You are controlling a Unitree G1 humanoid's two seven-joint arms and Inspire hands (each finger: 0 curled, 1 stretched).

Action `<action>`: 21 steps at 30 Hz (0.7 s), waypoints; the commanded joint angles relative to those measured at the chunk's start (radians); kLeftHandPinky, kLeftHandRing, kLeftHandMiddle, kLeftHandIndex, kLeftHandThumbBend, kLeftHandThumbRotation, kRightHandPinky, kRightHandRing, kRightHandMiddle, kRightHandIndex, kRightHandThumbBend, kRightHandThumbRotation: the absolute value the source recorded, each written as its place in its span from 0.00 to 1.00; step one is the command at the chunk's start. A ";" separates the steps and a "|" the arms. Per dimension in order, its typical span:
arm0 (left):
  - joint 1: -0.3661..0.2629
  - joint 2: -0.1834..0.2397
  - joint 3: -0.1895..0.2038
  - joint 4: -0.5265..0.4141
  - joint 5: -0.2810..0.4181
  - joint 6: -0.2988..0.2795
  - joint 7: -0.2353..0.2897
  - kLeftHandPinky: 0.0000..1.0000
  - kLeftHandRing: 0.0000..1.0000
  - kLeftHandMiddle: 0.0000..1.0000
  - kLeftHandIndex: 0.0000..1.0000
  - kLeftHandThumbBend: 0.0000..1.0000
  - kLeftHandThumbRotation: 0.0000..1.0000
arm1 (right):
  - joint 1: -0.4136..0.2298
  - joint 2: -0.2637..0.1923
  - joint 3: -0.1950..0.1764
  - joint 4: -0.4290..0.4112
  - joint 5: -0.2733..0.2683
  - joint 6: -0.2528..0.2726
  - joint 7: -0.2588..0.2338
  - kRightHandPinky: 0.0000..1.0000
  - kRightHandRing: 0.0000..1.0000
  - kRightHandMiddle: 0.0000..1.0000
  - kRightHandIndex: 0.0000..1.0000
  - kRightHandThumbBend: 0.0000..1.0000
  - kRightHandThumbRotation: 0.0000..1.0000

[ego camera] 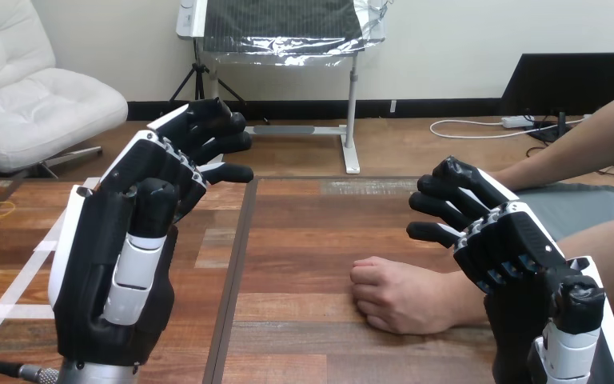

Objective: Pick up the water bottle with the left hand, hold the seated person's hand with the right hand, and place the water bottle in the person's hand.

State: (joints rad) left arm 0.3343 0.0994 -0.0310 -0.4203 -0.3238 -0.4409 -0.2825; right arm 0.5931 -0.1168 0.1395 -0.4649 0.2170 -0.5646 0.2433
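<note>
My left hand (120,248) is raised at the view's left, palm toward the middle, with its fingers stretched forward and nothing in it. My right hand (520,256) is raised at the right, fingers loosely extended toward the left, holding nothing. The person's hand (404,294) rests as a loose fist on the wooden table (312,232), just left of and below my right hand; the two stand close but I see no grasp. The person's forearm runs off to the right behind my right hand.
A dark seam (236,264) runs between two tabletop panels, just right of my left hand. A yellow rubber band (0,210) lies at the table's far left, and pale tape lines (16,284) cross the left panel.
</note>
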 commanded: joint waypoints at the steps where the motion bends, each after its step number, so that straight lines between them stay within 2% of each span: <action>1: -0.026 -0.017 -0.008 -0.013 0.001 -0.001 0.004 0.64 0.74 0.75 0.73 0.65 0.78 | -0.054 0.002 -0.013 -0.036 0.003 -0.002 -0.003 0.73 0.80 0.81 0.82 0.73 1.00; 15: -0.031 -0.014 0.000 -0.011 0.009 0.001 0.010 0.63 0.74 0.75 0.73 0.65 0.78 | -0.055 0.002 -0.014 -0.039 -0.006 0.004 -0.005 0.73 0.80 0.81 0.82 0.73 1.00; 18: -0.033 -0.017 0.007 -0.012 0.024 0.005 0.024 0.63 0.74 0.75 0.73 0.66 0.76 | -0.055 0.002 -0.015 -0.038 -0.007 0.002 -0.005 0.73 0.80 0.81 0.82 0.73 1.00; 20: -0.034 -0.020 0.011 -0.013 0.036 0.007 0.035 0.63 0.73 0.74 0.73 0.70 0.69 | -0.056 0.002 -0.016 -0.036 -0.006 0.000 -0.004 0.73 0.80 0.81 0.82 0.73 1.00; 21: -0.039 -0.020 0.015 -0.007 0.041 0.001 0.039 0.63 0.73 0.74 0.73 0.70 0.69 | -0.056 0.001 -0.016 -0.036 -0.005 0.000 -0.003 0.73 0.80 0.81 0.82 0.73 1.00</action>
State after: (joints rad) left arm 0.3338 0.0993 -0.0274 -0.4203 -0.3025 -0.4396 -0.2644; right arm 0.5926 -0.1168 0.1388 -0.4649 0.2114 -0.5573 0.2425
